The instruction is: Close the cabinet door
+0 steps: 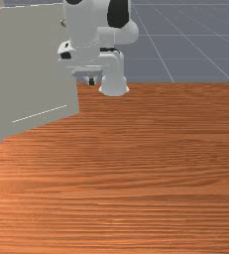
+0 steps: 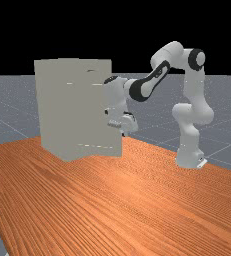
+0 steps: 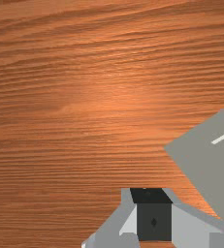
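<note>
Container: one grey cabinet (image 2: 52,110), standing upright on the orange-brown table (image 1: 136,173). Its interior is hidden from me; I cannot tell what, if anything, is stored inside. The door (image 2: 99,137), a tall flat grey panel, stands out at an angle from the cabinet body, in the open position, with its free edge directed toward my side of the table. In the front view it occupies the upper left, and its lower edge slopes up to a corner near my base (image 1: 114,84). A thin pale line (image 1: 39,113) runs along the panel close to that lower edge. My gripper (image 1: 91,81) points downward above the table, just beside the free edge of the door; in the front view its tip lies to the right of that edge. In the far view my arm (image 2: 174,50) rises from its base at the right, bends over at the top and extends across to the door, where my hand (image 2: 122,121) is positioned low, in front of the panel. In the wrist view a corner of the grey panel lies near the gripper, with bare wood between the two. Jaw state: I cannot tell whether my jaws are set wide or narrow. Contact state: I cannot tell whether any part of my hand touches the door.
</note>
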Controlling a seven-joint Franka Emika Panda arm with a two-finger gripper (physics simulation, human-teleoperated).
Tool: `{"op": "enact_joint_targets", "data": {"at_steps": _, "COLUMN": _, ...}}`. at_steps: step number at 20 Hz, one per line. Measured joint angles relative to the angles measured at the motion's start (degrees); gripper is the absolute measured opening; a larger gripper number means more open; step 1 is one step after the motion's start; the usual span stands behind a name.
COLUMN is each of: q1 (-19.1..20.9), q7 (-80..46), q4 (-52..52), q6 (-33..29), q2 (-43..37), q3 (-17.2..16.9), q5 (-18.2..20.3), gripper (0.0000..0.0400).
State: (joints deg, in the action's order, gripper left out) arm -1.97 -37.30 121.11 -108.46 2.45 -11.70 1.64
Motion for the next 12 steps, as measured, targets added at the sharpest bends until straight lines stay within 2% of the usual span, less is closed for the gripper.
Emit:
{"op": "enact_joint_targets", "data": {"at_steps": 7, "q1": -1.84, "q7": 1.42, "q4": 0.0, "q6": -0.11, "q2": -0.74, "q3": -5.85, "q5": -0.41, "gripper": 0.0}}
{"op": "enact_joint_targets", "data": {"at_steps": 12, "q1": -0.26, "q7": 4.95, "q4": -0.29, "q6": -0.2, "q2": -0.66, "q3": -11.7, "q5": -0.33, "gripper": 0.0}}
